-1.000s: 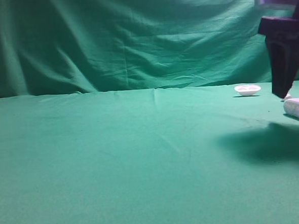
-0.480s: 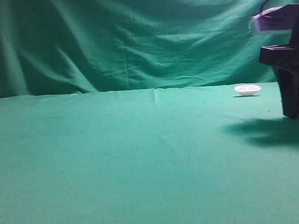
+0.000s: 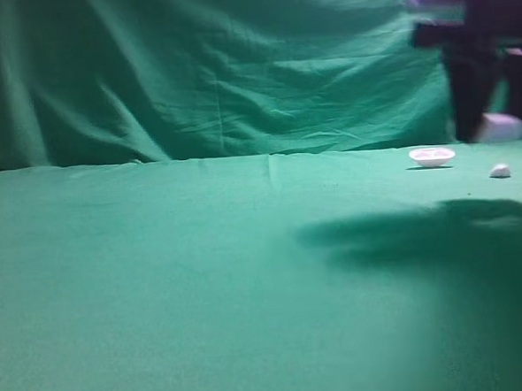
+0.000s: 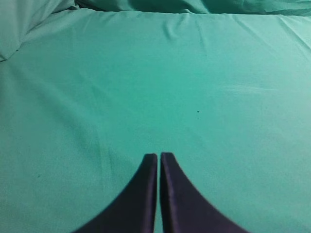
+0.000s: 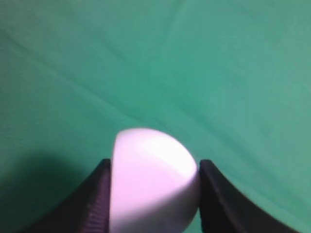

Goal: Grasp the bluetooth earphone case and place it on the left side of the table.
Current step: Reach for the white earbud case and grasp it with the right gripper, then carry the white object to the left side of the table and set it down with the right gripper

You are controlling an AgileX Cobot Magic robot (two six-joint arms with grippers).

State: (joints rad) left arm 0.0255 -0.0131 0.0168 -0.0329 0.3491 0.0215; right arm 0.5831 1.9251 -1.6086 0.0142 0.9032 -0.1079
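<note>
The white rounded bluetooth earphone case (image 3: pixel 501 128) is held between the dark fingers of my right gripper (image 3: pixel 492 133), lifted above the green table (image 3: pixel 204 279) at the far right of the high view. In the right wrist view the case (image 5: pixel 153 179) fills the gap of the right gripper (image 5: pixel 154 167), both jaws pressed on its sides. My left gripper (image 4: pixel 159 155) is shut and empty, hovering over bare green cloth (image 4: pixel 194 87); it does not show in the high view.
A small shallow white dish (image 3: pixel 431 156) sits at the back right of the table. A tiny white pebble-like piece (image 3: pixel 500 171) lies to its right. A green curtain (image 3: pixel 191 67) hangs behind. The arm's shadow (image 3: pixel 405 231) falls on the cloth.
My right gripper came down onto the case, shut on it and lifted it up off the cloth, shifting slightly left. The pebble-like piece now shows where the case lay.
</note>
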